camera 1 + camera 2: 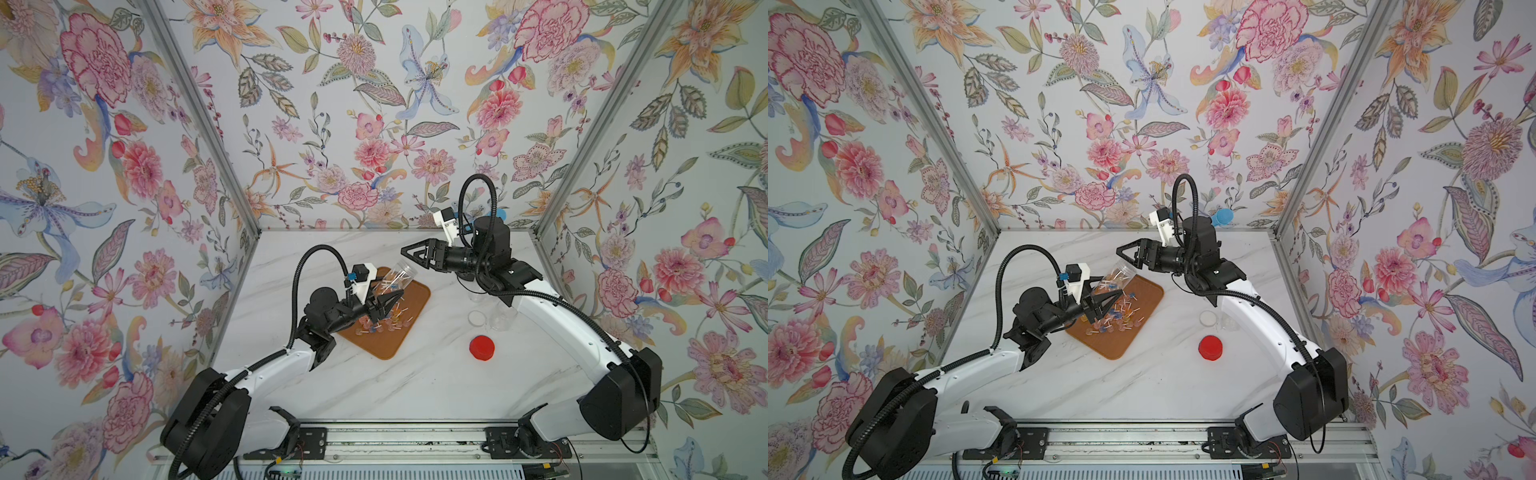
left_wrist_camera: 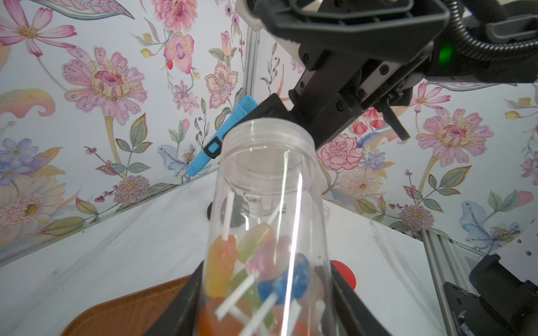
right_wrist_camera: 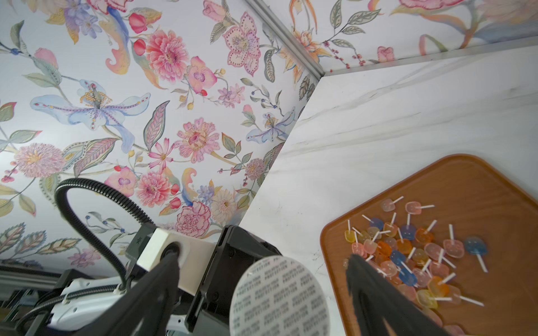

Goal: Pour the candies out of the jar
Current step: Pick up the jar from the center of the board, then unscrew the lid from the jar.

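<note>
The left gripper (image 1: 385, 302) is clamped around a clear plastic jar (image 1: 395, 279) and holds it tilted above the brown tray (image 1: 415, 305). Most candies (image 3: 413, 256) lie heaped on the tray under the jar, and several more sit inside the jar's lower end. The right gripper (image 3: 263, 259) stands spread wide on either side of the jar's raised end, with gaps on both sides. A red lid (image 1: 482, 348) rests on the marble table (image 1: 374, 395), well apart from the tray.

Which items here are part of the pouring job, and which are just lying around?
In use: left gripper, clear jar, lollipop candies, brown tray.
Lying about: red lid, clear cups, blue handheld tool against the back wall.
</note>
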Robot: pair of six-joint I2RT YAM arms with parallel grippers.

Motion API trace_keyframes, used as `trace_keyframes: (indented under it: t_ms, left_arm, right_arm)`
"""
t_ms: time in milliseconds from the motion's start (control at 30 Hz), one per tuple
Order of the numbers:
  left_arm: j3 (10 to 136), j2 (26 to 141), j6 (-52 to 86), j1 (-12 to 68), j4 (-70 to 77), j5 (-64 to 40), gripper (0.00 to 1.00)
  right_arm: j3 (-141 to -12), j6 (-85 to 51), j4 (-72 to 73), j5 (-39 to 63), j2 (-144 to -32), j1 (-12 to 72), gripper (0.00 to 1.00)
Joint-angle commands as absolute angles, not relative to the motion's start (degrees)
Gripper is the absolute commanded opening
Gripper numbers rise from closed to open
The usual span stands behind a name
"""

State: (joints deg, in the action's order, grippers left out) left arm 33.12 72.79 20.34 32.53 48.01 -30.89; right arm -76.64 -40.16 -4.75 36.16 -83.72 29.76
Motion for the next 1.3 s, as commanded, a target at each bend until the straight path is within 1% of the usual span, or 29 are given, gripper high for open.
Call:
trace_keyframes:
  t_ms: [0,100,300,467,600,767,900,1067,1133,1267]
  left_arm:
    - [31.9,69.7,15.8,34.3,51.1,-21.6,0.00]
    - [30.9,68.5,12.4,35.4,50.7,-16.3,0.00]
    - [28.9,66.6,8.4,37.7,51.0,-10.4,0.00]
    - [28.4,66.0,7.0,38.4,49.7,-9.1,0.00]
    - [28.3,65.4,6.4,38.7,48.5,-8.3,0.00]
    - [28.1,64.6,6.1,38.8,48.3,-7.9,0.00]
    - [28.2,64.3,5.7,38.8,47.1,-7.7,0.00]
    - [27.9,64.0,5.9,39.2,46.8,-6.5,0.00]
    - [27.8,63.9,6.1,39.4,47.0,-6.5,0.00]
    - [27.4,64.0,6.4,39.9,47.8,-5.2,0.00]
  right_arm:
    - [-75.0,-43.4,-5.4,26.9,-82.0,31.6,0.88]
    - [-74.6,-45.0,-5.3,25.7,-82.3,32.4,0.87]
    - [-74.2,-46.3,-3.8,25.0,-83.3,34.3,0.86]
    - [-74.6,-47.3,-1.4,25.8,-84.7,35.9,0.80]
    - [-76.2,-47.3,-2.8,25.4,-86.1,36.8,0.75]
    - [-76.8,-47.2,-3.6,24.2,-87.4,38.7,0.73]
    - [-77.2,-47.6,-2.4,24.4,-88.2,39.0,0.64]
    - [-78.2,-47.7,-2.5,24.1,-89.0,39.8,0.59]
    - [-78.4,-47.7,-2.4,23.6,-89.2,40.0,0.59]
    - [-78.2,-48.0,-1.5,21.3,-88.8,40.5,0.69]
